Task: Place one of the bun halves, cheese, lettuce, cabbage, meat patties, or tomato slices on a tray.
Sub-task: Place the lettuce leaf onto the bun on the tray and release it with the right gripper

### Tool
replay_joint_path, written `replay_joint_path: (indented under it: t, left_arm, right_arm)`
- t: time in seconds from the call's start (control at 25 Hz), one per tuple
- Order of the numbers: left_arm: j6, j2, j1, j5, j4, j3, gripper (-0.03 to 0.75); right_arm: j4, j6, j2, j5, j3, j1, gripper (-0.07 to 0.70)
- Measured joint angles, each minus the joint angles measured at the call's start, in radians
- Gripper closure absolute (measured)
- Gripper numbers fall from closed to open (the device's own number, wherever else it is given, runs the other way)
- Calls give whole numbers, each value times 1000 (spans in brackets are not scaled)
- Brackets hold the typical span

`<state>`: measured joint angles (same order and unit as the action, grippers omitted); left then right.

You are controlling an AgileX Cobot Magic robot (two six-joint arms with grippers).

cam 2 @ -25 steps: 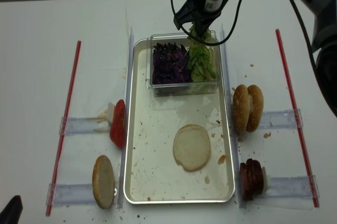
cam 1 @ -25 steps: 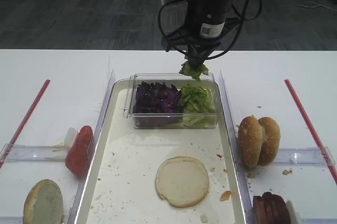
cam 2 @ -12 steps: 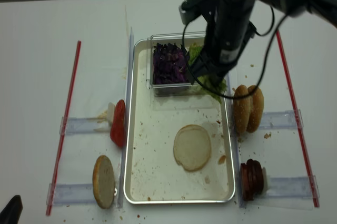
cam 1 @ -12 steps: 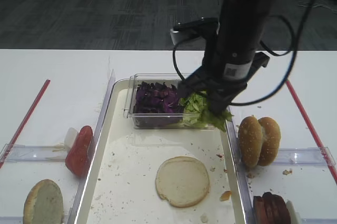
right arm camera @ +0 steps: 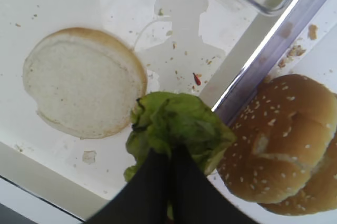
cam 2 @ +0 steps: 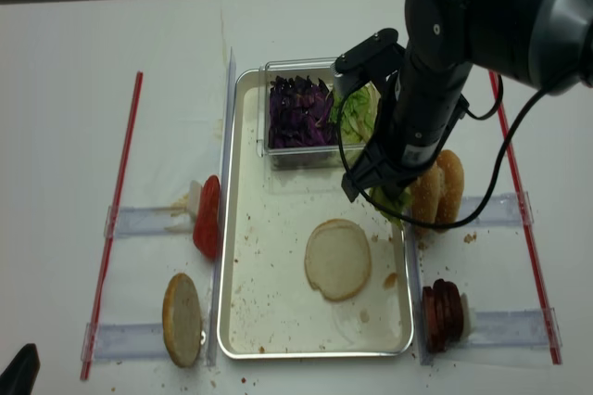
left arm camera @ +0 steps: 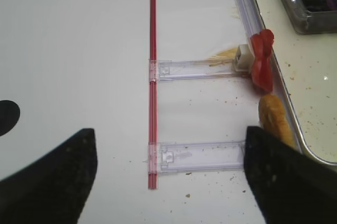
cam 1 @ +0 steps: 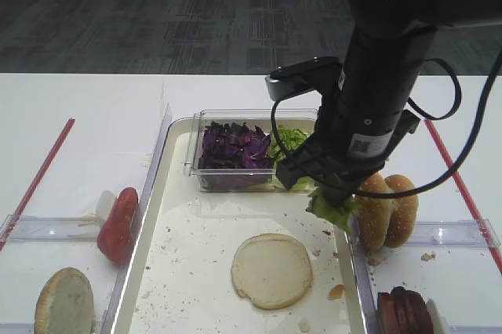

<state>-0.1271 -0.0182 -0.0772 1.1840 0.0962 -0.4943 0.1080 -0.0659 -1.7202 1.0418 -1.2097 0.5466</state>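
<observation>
My right gripper (right arm camera: 169, 155) is shut on a clump of green lettuce (right arm camera: 176, 126), hanging just above the cream tray's (cam 1: 169, 271) right rim, between a cut-face-up bun half (cam 1: 271, 270) on the tray and two sesame bun halves (cam 1: 388, 208) outside it. More lettuce (cam 1: 289, 142) and purple cabbage (cam 1: 234, 146) lie in the clear box. Tomato slices (cam 1: 118, 223) stand left of the tray, meat patties (cam 1: 404, 310) at the front right. My left gripper (left arm camera: 168, 176) hovers open over the table, far left. No cheese is in view.
The clear plastic box (cam 1: 259, 181) sits at the tray's far end. Another bun half (cam 1: 64, 301) leans at the front left. Clear plastic holders (left arm camera: 197, 69) and red strips (left arm camera: 152, 77) lie on both sides of the tray. Crumbs dot the tray.
My right gripper has carried the lettuce from above the box's far edge toward me and down, to the tray's right rim beside the sesame buns.
</observation>
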Motion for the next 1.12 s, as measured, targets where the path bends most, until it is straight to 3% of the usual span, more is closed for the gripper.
replay_joint_path:
  t: [0.36,0.88,1.12]
  left_arm:
    - [0,0,0,0,0,0,153]
    - [0,0,0,0,0,0,153]
    - [0,0,0,0,0,0,153]
  right_arm:
    - [3,0,2,-13,0,10,592]
    - [31,5,2,-39,0,174,592]
    - [36,5,-5,-68,0,197,592]
